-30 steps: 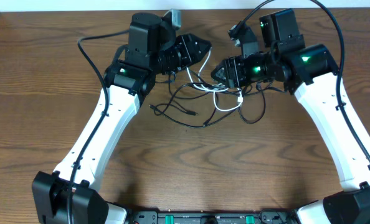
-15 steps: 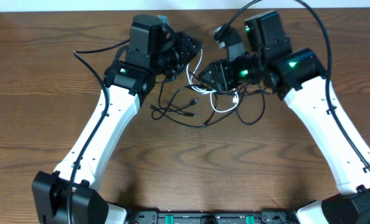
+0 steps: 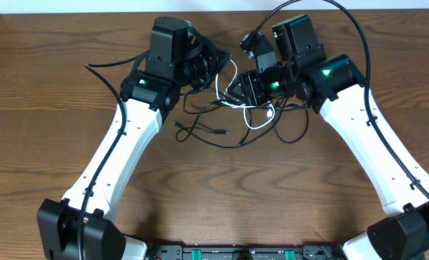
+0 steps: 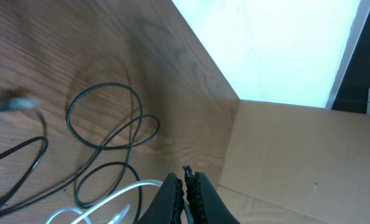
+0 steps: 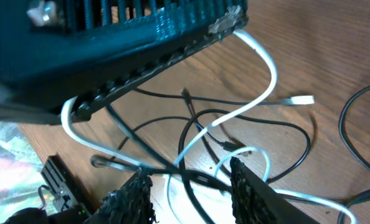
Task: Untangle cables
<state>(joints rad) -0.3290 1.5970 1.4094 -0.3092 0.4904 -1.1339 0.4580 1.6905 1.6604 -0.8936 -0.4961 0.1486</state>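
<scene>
The cables [image 3: 240, 117] lie in a loose tangle at the far middle of the wooden table [image 3: 55, 94], between the two grippers; thin black cords [image 3: 213, 132] with small plug ends loop out toward the near side, and a short white cord [image 3: 260, 124] curls through them; the left gripper [image 4: 186, 190] has its fingers pressed together on one end of the white cord, which arcs up off the wood; the right gripper [image 5: 191, 196] hangs part open well above the knot, with black and white strands crossing between its fingers.
</scene>
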